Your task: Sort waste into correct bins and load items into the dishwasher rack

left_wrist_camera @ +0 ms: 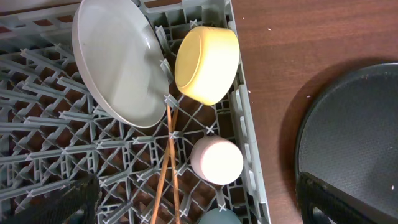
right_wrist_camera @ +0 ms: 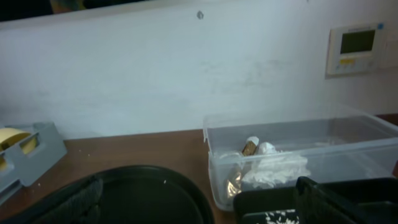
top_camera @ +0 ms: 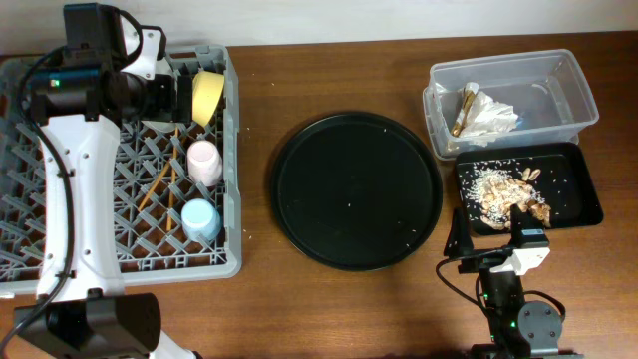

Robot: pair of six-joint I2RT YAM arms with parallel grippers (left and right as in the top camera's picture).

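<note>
The grey dishwasher rack (top_camera: 231,150) at the left holds the yellow bowl (top_camera: 206,95), pink cup (top_camera: 204,162), light-blue cup (top_camera: 200,219) and chopsticks (top_camera: 158,181). In the left wrist view the pale grey plate (left_wrist_camera: 115,62) leans on edge beside the bowl (left_wrist_camera: 208,56), above the chopsticks (left_wrist_camera: 166,168) and pink cup (left_wrist_camera: 216,160). My left gripper (left_wrist_camera: 199,208) hangs open and empty over the rack. The clear tub (top_camera: 583,90) holds the white napkin (top_camera: 490,112) and gold wrapper (top_camera: 463,115). The black tray (top_camera: 580,199) holds food scraps (top_camera: 508,194). My right gripper (top_camera: 488,237) is open and empty by the tray's front-left corner.
A large round black tray (top_camera: 357,189) lies in the middle of the wooden table. In the right wrist view it shows low (right_wrist_camera: 149,193), with the tub (right_wrist_camera: 348,146) behind, the rack corner (right_wrist_camera: 31,155) at far left and a white wall beyond.
</note>
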